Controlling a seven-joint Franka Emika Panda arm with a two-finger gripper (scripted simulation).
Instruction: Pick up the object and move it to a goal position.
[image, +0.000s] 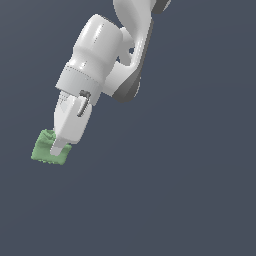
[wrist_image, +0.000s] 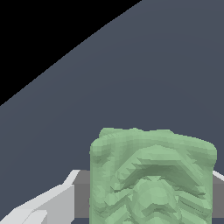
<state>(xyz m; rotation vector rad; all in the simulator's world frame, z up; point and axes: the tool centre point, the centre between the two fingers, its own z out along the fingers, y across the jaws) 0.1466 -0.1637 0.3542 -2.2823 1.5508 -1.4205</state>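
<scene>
The object is a small light-green blocky piece with bumpy edges, low on the exterior view's left. My white gripper reaches down to it on a tilted arm, and one finger lies across its front face. In the wrist view the object fills the space between the jaws. A white finger and its grey pad press one side, and a sliver of the other finger shows at the opposite side. The gripper is shut on the object. Whether the piece rests on the surface or hangs above it does not show.
A plain dark blue-grey surface lies all around. In the wrist view that surface ends at a straight edge, with a black area beyond it. No goal marker shows.
</scene>
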